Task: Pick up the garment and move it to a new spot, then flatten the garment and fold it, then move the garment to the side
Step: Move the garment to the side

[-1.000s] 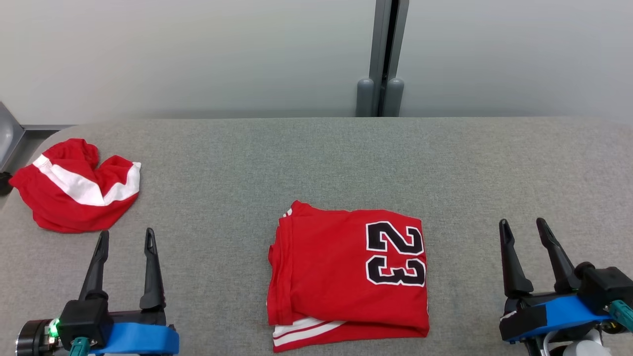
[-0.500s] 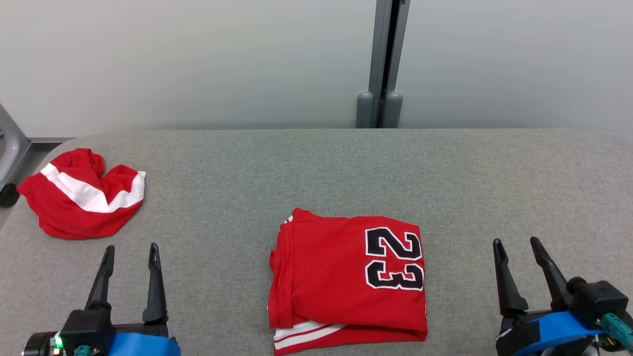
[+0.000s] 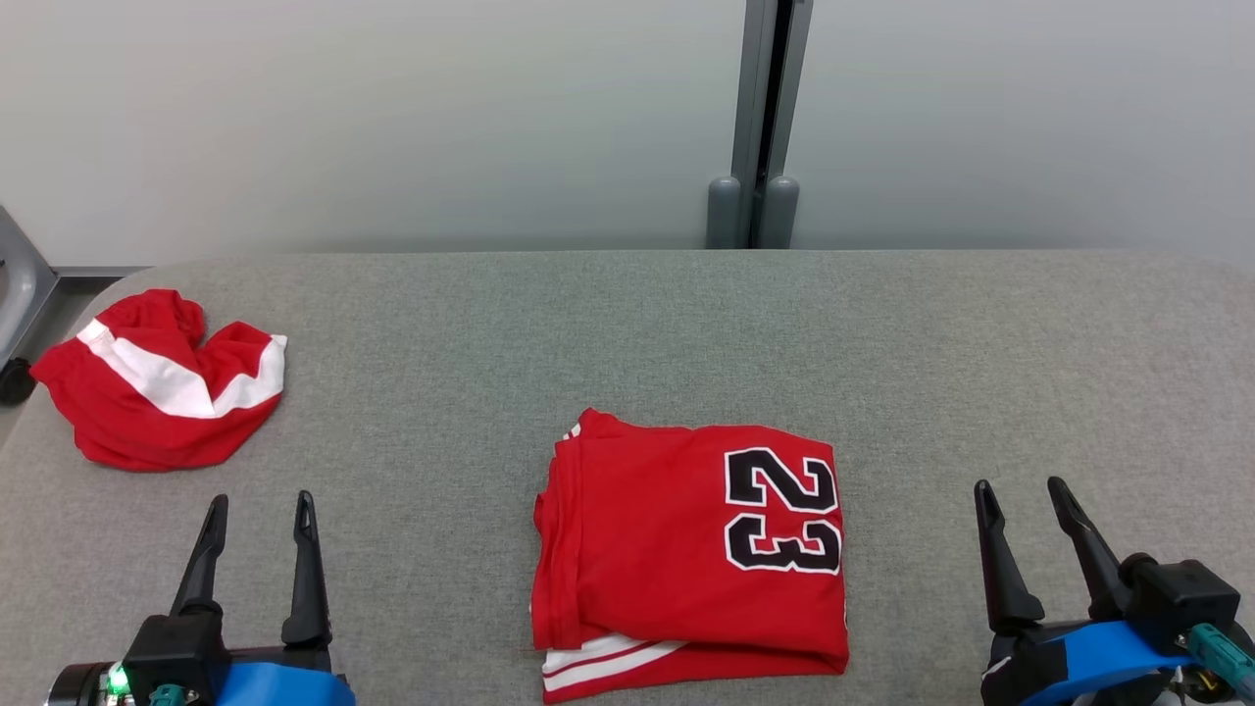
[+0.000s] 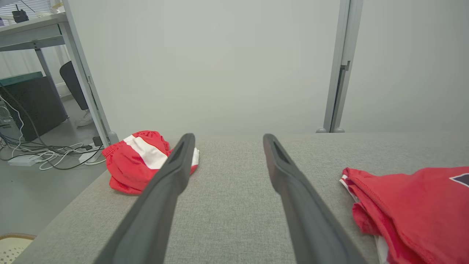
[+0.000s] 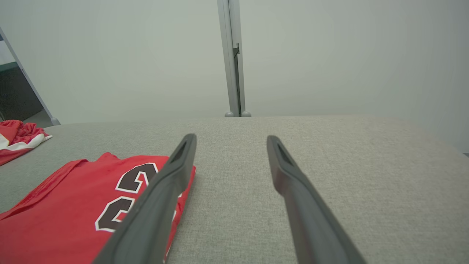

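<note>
Left tool (image 3: 261, 502) is at the lower left of the head view, fingers apart, nothing between them, over bare counter (image 3: 627, 324). Right tool (image 3: 1019, 485) is at the lower right, same state: fingers apart, empty, tips pointing up the frame.

Jersey (image 3: 677, 549) lies lower centre of the head view, between the two tools and clear of both. It's red and folded to a rough rectangle. A black "23" with a white outline is on the right half of the top layer, digits turned sideways. A white-striped hem sticks out under the bottom edge. The left edge shows stacked layers, slightly uneven.

Left wrist view: the jersey's layered edge is at the lower right of the frame, with grey counter between it and the fingers. Right wrist view: the jersey is at the lower left and one finger overlaps its edge in the picture. Contact can't be told there, but the head view shows them apart.

Red-white heap (image 3: 162, 392), crumpled, is at the upper left of the head view near the counter's left edge, above the left tool. Grey post (image 3: 760, 118) stands against the pale wall, top centre.
</note>
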You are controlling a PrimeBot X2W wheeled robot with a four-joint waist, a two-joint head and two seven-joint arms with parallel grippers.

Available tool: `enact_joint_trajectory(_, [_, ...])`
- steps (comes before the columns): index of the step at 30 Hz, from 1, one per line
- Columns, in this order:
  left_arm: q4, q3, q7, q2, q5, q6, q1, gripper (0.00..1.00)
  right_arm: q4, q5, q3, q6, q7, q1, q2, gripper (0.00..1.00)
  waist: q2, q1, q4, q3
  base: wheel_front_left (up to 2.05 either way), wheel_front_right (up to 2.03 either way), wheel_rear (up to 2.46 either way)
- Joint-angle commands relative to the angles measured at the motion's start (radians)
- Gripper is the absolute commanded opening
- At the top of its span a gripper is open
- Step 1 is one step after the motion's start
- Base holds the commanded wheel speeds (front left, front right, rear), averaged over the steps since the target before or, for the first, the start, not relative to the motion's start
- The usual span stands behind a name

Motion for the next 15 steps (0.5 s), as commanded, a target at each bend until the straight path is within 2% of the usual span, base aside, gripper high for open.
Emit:
enact_joint_trajectory(1, [0.004,0.005,-0.003,0.003,0.004,0.005,-0.015,1.0,0.006,-0.004,-0.004,0.0,0.003,0.003,0.002,1.0,0.0,0.0,0.0,0.002,0.0,0.0,0.0])
enact_joint_trajectory(7, [0.003,0.001,-0.003,-0.001,0.008,0.006,-0.022,1.0,0.019,-0.016,0.022,0.0,0.007,-0.075,-0.005,1.0,0.0,0.0,0.0,0.011,0.0,0.0,0.0])
enact_joint_trajectory(15, [0.012,-0.012,-0.003,-0.007,0.015,-0.007,-0.053,1.0,0.09,0.008,0.097,0.0,0.082,-0.19,-0.034,1.0,0.0,0.0,0.028,0.039,0.0,0.0,0.0])
